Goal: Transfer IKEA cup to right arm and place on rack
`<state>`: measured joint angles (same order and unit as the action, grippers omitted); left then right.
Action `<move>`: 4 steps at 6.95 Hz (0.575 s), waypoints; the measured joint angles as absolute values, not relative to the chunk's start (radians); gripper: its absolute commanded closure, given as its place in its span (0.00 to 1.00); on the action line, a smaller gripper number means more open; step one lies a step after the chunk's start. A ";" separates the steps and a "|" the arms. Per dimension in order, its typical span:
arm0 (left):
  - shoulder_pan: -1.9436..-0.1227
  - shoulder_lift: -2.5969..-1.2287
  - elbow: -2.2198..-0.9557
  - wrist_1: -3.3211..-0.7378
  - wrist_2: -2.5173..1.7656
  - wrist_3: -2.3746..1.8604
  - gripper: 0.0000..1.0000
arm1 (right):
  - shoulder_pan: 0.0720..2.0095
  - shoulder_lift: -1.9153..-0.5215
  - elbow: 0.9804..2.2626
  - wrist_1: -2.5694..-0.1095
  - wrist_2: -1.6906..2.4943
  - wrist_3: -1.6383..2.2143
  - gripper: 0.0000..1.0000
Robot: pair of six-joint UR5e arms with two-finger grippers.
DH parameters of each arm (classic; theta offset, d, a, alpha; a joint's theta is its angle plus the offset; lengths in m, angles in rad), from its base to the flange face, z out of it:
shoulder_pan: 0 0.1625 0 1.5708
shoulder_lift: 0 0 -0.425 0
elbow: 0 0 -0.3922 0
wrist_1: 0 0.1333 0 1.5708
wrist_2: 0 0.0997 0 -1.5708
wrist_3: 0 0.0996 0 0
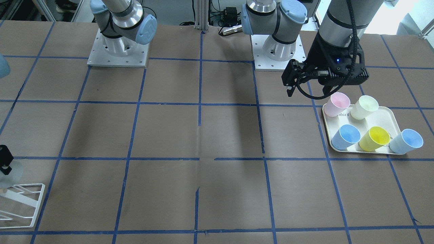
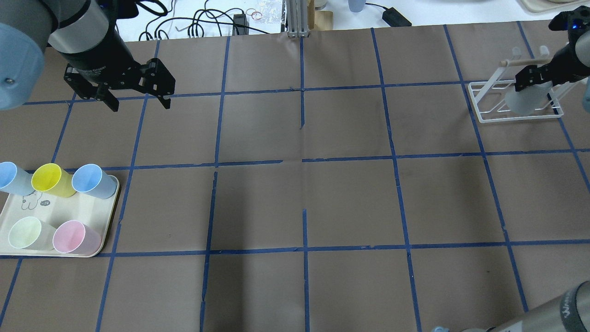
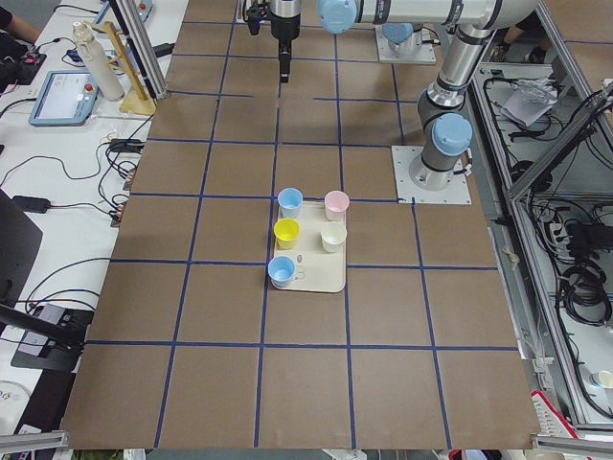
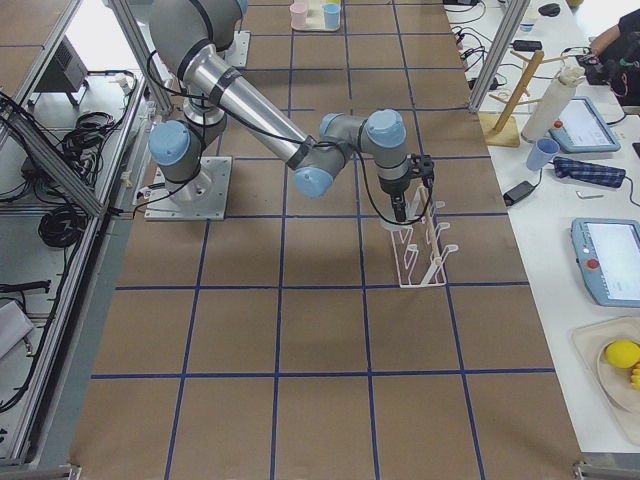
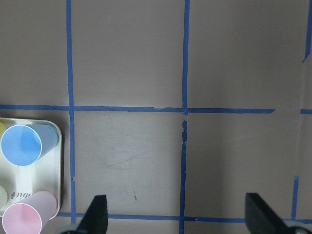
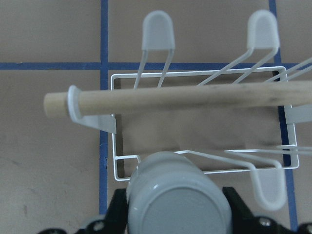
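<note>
The grey IKEA cup (image 6: 178, 202) is upside down, its base facing the right wrist camera. My right gripper (image 2: 534, 79) is shut on it and holds it over the front edge of the white wire rack (image 6: 195, 122). From overhead the cup (image 2: 525, 102) hangs over the rack (image 2: 488, 108); whether it touches a rod is unclear. In the front-facing view the cup (image 1: 13, 174) and rack (image 1: 25, 203) sit at the left edge. My left gripper (image 2: 138, 105) is open and empty, above the table beyond the tray.
A cream tray (image 2: 109, 216) at the robot's left holds a pink cup (image 2: 73, 236), a pale yellow-green cup (image 2: 25, 232), a yellow cup (image 2: 48, 179) and two pale blue cups (image 2: 90, 179). A wooden bar (image 6: 170, 97) runs across the rack's top.
</note>
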<state>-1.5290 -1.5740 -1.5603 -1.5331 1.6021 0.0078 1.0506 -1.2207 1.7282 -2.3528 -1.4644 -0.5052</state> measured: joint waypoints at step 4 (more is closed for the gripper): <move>-1.546 -1.574 -1.556 -1.562 1.581 -0.013 0.00 | 1.054 -1.215 1.726 -2.356 -1.454 -0.513 0.00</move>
